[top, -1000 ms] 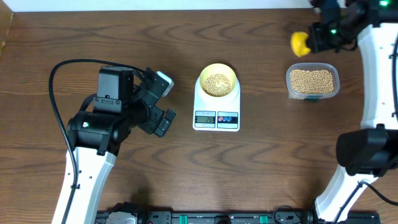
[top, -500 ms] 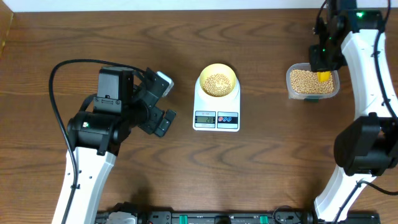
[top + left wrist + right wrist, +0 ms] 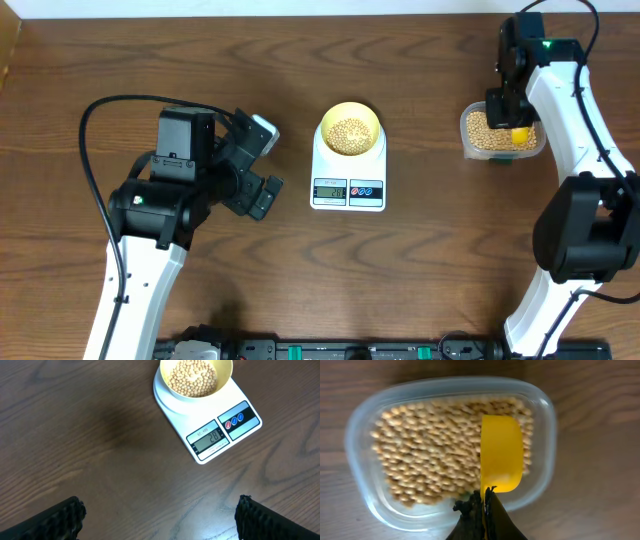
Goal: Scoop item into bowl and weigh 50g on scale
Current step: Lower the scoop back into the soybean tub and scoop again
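Overhead, small round tan beans (image 3: 349,133) heap in the cream bowl (image 3: 372,118) on the white scale (image 3: 348,172) at centre. More fill the clear tub (image 3: 464,130) at upper right. The right gripper (image 3: 484,502) pinches a yellow scoop (image 3: 501,455) over it, and the left gripper (image 3: 262,165) gapes empty.

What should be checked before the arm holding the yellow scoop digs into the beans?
1. Right gripper shut on yellow plastic scoop: ok.
2. Scoop above the clear rectangular plastic tub of small tan beans: ok.
3. Pale yellow round bowl sitting on white digital scale: ok.
4. Reading on the scale's display: cannot tell, digits blurred.
5. Left gripper open and apart from the scale: ok.
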Robot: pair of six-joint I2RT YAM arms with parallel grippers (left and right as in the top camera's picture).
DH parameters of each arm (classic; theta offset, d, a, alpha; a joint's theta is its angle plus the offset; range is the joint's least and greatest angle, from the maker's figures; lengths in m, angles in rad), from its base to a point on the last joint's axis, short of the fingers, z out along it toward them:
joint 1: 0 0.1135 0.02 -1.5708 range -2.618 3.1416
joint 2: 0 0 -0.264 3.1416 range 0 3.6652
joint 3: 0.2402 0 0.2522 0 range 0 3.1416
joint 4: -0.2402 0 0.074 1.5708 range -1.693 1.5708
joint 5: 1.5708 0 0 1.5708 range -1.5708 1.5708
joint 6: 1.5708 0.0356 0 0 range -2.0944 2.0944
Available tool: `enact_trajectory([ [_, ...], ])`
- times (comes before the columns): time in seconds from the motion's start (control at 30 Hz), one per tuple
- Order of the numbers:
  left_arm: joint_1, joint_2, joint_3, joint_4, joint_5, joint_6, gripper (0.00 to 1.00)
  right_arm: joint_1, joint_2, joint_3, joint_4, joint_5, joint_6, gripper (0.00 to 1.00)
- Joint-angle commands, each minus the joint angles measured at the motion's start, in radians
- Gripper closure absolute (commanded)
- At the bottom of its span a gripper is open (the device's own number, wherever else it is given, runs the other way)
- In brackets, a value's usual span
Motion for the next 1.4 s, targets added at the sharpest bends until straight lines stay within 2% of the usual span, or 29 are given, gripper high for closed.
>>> enact_trajectory([
  [0.0,0.004,0.004,-0.001,-0.003,0.015,0.013,0.02,-0.004,-0.003,-0.029,0.027,-0.128,0.021,0.99],
  [0.2,0.004,0.004,-0.001,-0.003,0.015,0.013,0.02,-0.015,0.013,-0.072,0.042,-0.268,0.013,0.99],
  [0.33,0.004,0.004,-0.001,-0.003,0.015,0.013,0.02,-0.031,0.016,-0.072,0.063,-0.477,-0.002,0.99],
  [0.53,0.004,0.004,-0.001,-0.003,0.015,0.013,0.02,-0.066,0.016,-0.072,0.059,-0.600,0.004,0.99],
  [0.77,0.004,0.004,-0.001,-0.003,0.015,0.013,0.02,-0.140,0.016,-0.072,0.051,-0.668,0.006,0.99],
  [1.17,0.004,0.004,-0.001,-0.003,0.015,0.013,0.02,-0.290,0.013,-0.071,0.008,-0.676,-0.006,0.99],
  [1.37,0.004,0.004,-0.001,-0.003,0.015,0.013,0.03,-0.338,0.013,-0.071,0.037,-0.849,-0.047,0.99],
])
